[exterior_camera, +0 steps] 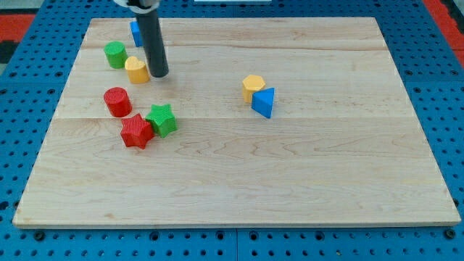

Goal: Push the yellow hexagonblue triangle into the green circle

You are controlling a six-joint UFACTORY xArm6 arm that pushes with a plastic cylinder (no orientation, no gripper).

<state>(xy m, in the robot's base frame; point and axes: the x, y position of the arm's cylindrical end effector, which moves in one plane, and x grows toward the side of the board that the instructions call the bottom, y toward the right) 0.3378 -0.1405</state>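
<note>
The yellow hexagon (pixel 253 86) sits right of the board's middle, touching the blue triangle (pixel 264 102) just below and to its right. The green circle (pixel 114 54) stands near the upper left. My tip (pixel 159 74) rests on the board at the upper left, right beside a yellow heart-like block (pixel 136 69) on its left. The tip is far to the left of the hexagon and triangle.
A blue block (pixel 135 32) is partly hidden behind the rod near the top edge. A red circle (pixel 117 101), a red star (pixel 135 132) and a green star (pixel 162 119) cluster at the left. The wooden board (pixel 290 181) lies on a blue pegboard.
</note>
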